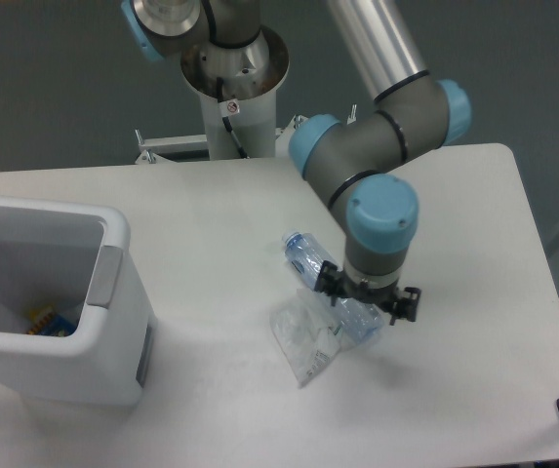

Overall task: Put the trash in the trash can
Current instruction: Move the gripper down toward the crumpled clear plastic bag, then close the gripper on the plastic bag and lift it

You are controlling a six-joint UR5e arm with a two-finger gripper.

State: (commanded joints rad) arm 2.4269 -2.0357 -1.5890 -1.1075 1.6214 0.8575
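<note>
The pincer [368, 295] hangs right of centre, directly over the bottle [310, 261]; it is open. Bottle and wrapper [303, 341] both lie on the bench [230, 210], so neither is binned yet. The trash can [113, 292] waits lower left. Label writing is unreadable.

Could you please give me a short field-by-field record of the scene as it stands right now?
end effector: above the bottle's lower end, open
water bottle: lying on the table, cap end toward the arm's base
film wrapper: flat on table, touching the bottle
trash can: at table's left, open top, small colourful item inside
</note>
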